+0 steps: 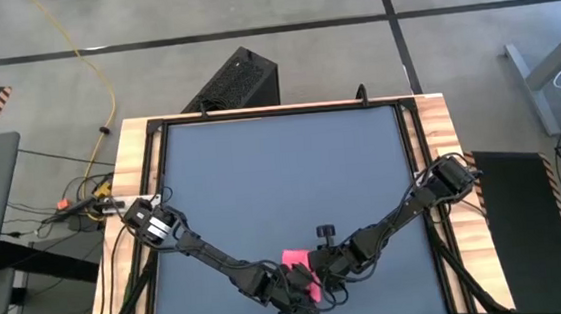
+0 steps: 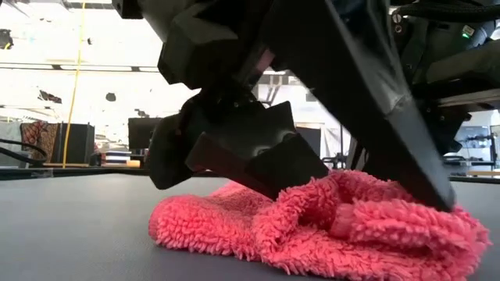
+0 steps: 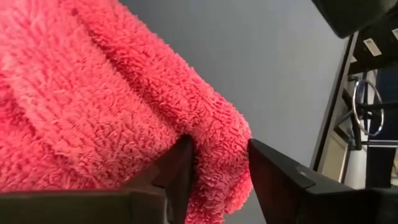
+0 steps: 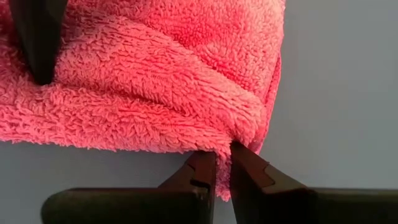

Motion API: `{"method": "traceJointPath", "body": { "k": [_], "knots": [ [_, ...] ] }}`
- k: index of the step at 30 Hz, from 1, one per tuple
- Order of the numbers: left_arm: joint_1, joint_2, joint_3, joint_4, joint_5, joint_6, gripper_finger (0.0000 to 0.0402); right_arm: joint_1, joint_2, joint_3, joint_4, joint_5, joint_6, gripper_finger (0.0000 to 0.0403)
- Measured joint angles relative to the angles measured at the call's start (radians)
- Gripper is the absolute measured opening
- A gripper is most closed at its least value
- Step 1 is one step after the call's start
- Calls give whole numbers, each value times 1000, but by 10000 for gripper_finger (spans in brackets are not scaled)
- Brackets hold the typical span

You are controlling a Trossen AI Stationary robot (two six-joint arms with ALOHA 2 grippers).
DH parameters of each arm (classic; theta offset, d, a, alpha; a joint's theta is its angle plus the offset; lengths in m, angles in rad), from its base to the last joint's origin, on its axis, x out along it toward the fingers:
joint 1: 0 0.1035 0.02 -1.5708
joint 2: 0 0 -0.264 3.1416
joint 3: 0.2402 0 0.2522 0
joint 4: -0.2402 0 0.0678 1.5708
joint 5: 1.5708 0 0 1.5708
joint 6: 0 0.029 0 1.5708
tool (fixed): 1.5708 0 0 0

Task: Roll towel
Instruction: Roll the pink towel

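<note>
The bright pink towel point(image 1: 295, 264) lies bunched and partly folded on the dark grey mat point(image 1: 281, 167), near the table's near edge. In the low view it is a low, lumpy heap point(image 2: 312, 230). My left gripper point(image 1: 300, 298) comes in from the left and is closing on the towel's near side point(image 3: 217, 155). My right gripper point(image 1: 324, 272) comes in from the right and is shut on a towel edge point(image 4: 224, 158). In the low view both grippers stand over the towel. My left gripper has a thick bunched fold at the towel's edge point(image 3: 217, 140) between its two fingers point(image 3: 181, 163), which stay well apart around it. It holds several layers. The towel's bulk lies on the mat. My right gripper pinches a folded edge at the towel's corner point(image 4: 239, 127) between its nearly closed fingertips point(image 4: 202, 165). The fingers come slanting down from the table's right. The towel rests on the mat and looks slack.
The bare mat stretches far and to both sides of the towel. Wooden table borders point(image 1: 131, 169) flank the mat. A black box point(image 1: 239, 80) stands on the floor beyond the far edge, and cables lie at the left point(image 1: 84, 208).
</note>
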Motion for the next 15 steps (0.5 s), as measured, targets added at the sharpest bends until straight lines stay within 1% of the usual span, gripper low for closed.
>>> {"method": "traceJointPath", "body": {
  "k": [3,5,8,9,15],
  "knots": [
    [0,0,0,-11,-2,-22,115,0,0,6,-10,1,0,59],
    [0,0,-1,-18,-5,-24,83,0,0,11,-11,6,0,59],
    [0,0,-2,-27,-6,-22,24,-5,0,20,-17,7,0,59],
    [0,0,-2,-30,-7,-22,13,-6,0,26,-27,6,0,57],
    [-13,-1,-2,-35,-38,-25,2,-10,-1,93,-132,11,-9,42]
  ]
}}
